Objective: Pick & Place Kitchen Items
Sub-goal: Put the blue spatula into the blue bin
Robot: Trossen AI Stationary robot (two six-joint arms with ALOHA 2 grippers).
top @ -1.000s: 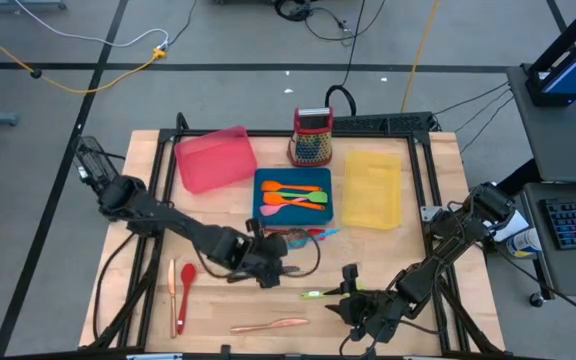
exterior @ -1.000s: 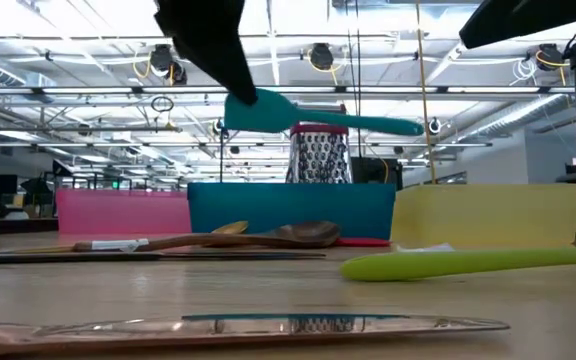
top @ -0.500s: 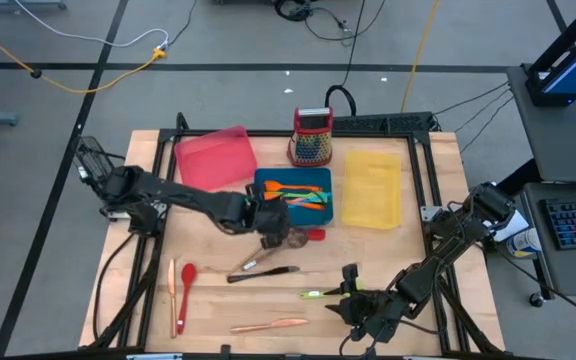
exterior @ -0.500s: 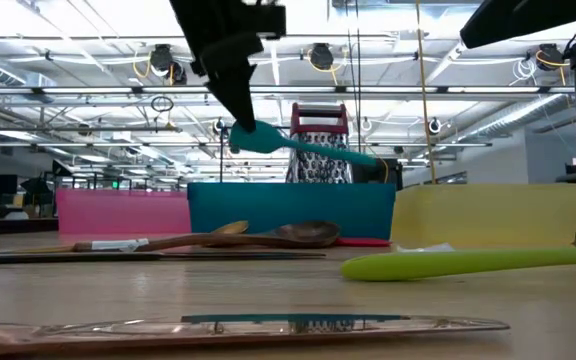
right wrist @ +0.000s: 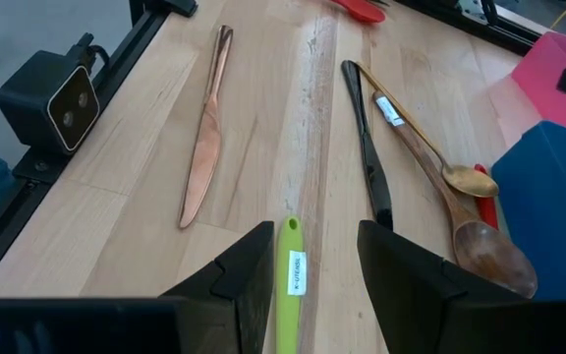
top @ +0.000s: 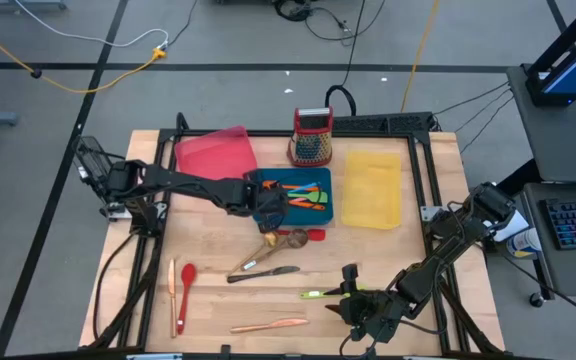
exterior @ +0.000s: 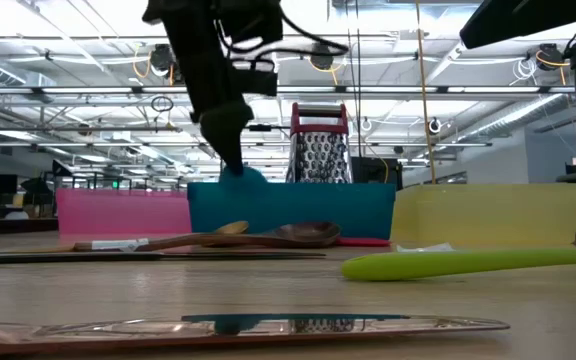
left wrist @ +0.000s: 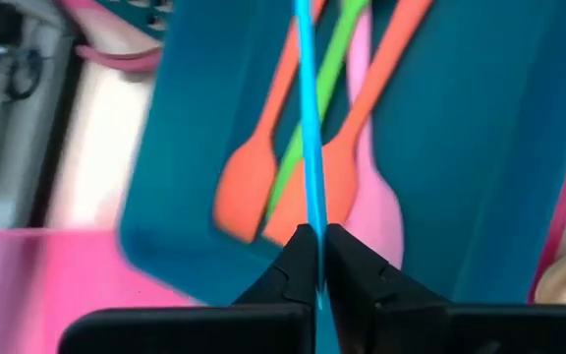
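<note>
A: Which step was in hand?

B: Placing. The left pincer [left wrist: 313, 258] was clenched on a blue utensil [left wrist: 308, 118], holding it over the blue tray [top: 264, 210] at the desk's far middle. The utensil's handle ran above the orange spatulas [left wrist: 254, 187], a green one [left wrist: 312, 108] and a pink one [left wrist: 376, 197] already lying in that tray.

A: What did the next move call for?

B: Probably lowering a little and letting go, so it lay with the others.

A: And the rest?

B: The right pincer [right wrist: 314, 258] stood open at the near right, straddling a green utensil [right wrist: 291, 285]. A copper knife [right wrist: 204, 128], a dark knife [right wrist: 367, 147] and a wooden spoon [right wrist: 480, 241] lay loose. Nothing seemed to block the drop.
</note>
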